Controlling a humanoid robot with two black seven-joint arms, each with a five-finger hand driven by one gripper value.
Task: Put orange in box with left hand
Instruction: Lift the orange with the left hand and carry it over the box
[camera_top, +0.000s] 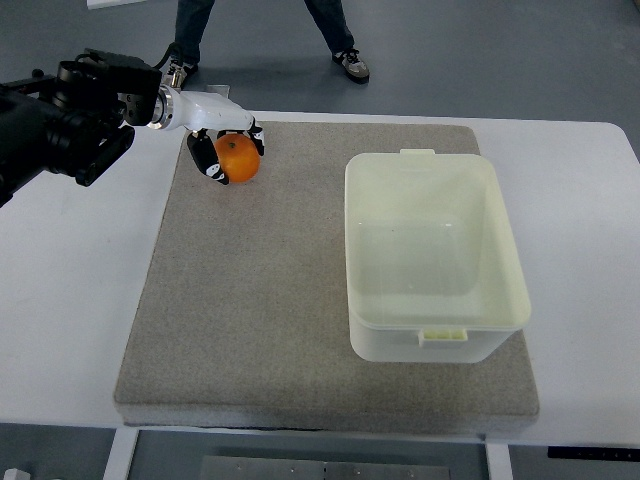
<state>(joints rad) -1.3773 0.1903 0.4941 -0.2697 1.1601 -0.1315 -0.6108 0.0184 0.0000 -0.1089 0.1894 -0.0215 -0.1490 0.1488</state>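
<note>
An orange (239, 160) sits at the far left corner of the grey mat (260, 300). My left hand (224, 150), white with black finger joints, comes in from the left edge on a black arm and has its fingers curled around the orange. Whether the fruit rests on the mat or is lifted off it I cannot tell. The pale yellow plastic box (433, 255) stands open and empty on the right half of the mat, well apart from the hand. My right hand does not show.
The mat lies on a white table (70, 300). A person's legs and shoes (352, 64) stand beyond the table's far edge. The table's front edge runs along the bottom of the picture.
</note>
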